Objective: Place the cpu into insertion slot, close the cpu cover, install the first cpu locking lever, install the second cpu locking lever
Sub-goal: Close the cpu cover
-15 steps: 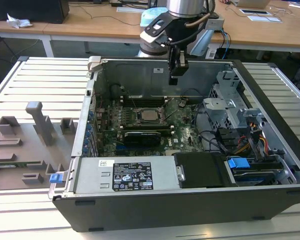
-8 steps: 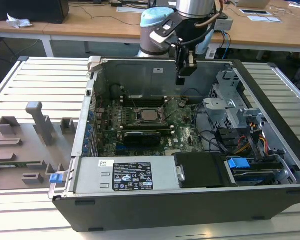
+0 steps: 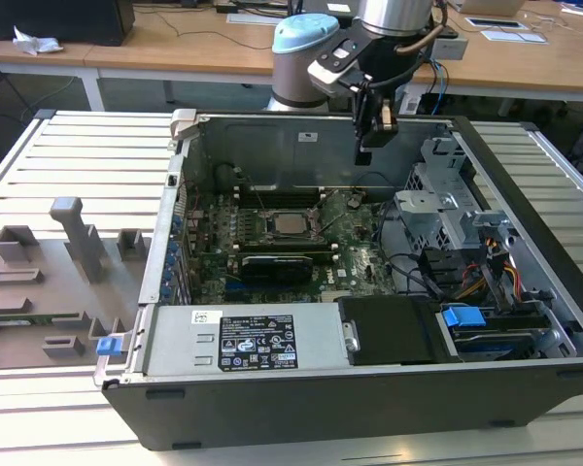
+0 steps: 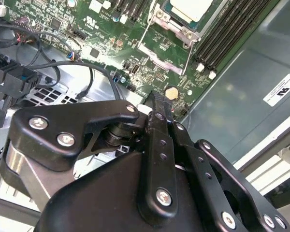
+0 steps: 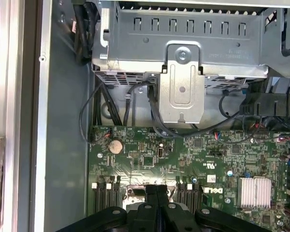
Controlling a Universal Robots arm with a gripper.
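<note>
Universal Robots arm [image 3: 394, 17]: silver tube with a pale-blue-capped joint [image 3: 305, 35], standing beyond the far wall of the open computer case [image 3: 301, 383], with the wrist [image 3: 355, 63] leaning over that wall and turned downward. Gripper [image 3: 365, 153]: black linkage type, pointing straight down just inside the case's far wall, toward the exterior view's right of the case's middle, raised above the case floor and touching nothing. Fingers [image 5: 150, 194]: two slim black bars lying flat against each other with only a seam between them in the first wrist view, one bar [image 4: 160, 130] edge-on in the second wrist view, nothing held.
</note>
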